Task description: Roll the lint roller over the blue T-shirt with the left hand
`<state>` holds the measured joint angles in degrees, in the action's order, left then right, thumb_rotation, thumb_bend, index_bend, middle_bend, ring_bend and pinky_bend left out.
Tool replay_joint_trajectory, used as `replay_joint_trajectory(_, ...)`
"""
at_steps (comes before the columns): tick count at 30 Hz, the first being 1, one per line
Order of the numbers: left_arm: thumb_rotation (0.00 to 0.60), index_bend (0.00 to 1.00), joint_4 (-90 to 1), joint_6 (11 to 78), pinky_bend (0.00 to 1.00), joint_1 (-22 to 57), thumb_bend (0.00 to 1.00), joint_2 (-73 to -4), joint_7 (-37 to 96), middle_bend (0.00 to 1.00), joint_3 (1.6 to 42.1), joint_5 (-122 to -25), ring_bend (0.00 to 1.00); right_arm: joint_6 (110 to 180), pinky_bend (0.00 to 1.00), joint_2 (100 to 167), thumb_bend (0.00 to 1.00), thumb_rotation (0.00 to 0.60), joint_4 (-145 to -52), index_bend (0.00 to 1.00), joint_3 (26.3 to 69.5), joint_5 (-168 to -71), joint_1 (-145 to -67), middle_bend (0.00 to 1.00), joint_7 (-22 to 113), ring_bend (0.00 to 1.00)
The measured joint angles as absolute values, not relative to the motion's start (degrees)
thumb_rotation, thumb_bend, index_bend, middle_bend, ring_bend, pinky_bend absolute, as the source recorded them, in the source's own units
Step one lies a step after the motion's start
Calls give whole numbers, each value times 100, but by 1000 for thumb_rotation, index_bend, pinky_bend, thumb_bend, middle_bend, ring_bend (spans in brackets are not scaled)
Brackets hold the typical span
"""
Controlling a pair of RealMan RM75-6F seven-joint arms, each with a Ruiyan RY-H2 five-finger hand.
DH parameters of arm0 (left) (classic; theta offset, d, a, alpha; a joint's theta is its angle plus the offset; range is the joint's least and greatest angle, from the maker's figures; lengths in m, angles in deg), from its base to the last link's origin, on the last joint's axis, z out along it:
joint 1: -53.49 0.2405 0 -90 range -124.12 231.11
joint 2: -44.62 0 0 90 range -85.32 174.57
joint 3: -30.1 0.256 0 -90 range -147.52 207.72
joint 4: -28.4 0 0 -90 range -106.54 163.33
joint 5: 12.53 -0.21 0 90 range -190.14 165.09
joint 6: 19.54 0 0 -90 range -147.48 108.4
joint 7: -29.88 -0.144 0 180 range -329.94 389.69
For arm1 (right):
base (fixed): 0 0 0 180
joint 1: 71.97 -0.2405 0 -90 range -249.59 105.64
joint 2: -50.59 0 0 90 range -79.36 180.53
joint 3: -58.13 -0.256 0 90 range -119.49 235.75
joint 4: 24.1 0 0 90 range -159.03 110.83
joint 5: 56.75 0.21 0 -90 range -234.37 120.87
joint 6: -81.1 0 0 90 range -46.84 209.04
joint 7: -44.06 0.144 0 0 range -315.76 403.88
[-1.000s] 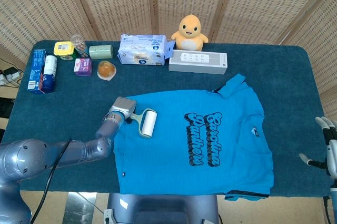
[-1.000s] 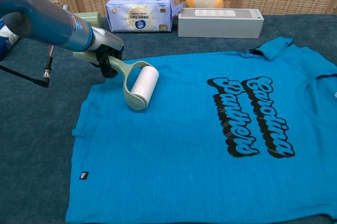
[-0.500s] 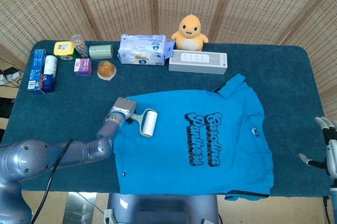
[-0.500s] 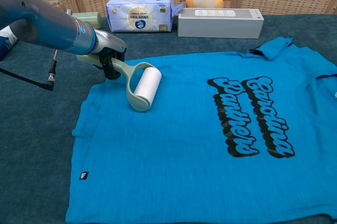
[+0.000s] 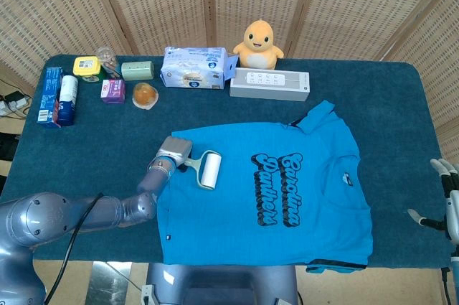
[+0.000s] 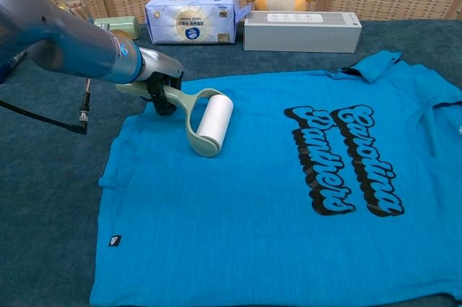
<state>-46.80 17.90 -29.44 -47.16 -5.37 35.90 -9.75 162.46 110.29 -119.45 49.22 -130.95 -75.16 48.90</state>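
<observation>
The left hand (image 6: 160, 84) is gripping the pale green handle of the lint roller (image 6: 206, 123), whose white drum is lying just ahead of the hand, pressed flat on the blue T-shirt (image 6: 274, 199). The shirt is spreading out from under the roller across the dark blue table (image 5: 401, 111), its black lettering well off to the hand's right. Beyond the hand, a tissue pack (image 6: 190, 16) and a yellow plush duck (image 5: 259, 39) are sitting at the table's back edge. The right hand (image 5: 446, 197) is hanging at the table's right edge with fingers apart, holding nothing.
</observation>
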Motion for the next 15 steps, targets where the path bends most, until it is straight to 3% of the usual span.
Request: replay_joint_trajectory(15, 600, 982, -4467, 1859, 972, -3025, 748, -5023, -850, 961, 3327, -795, 869, 16253, 0, 10995, 0, 600, -11962, 105, 4926, -13109, -7506, 109, 4958, 0)
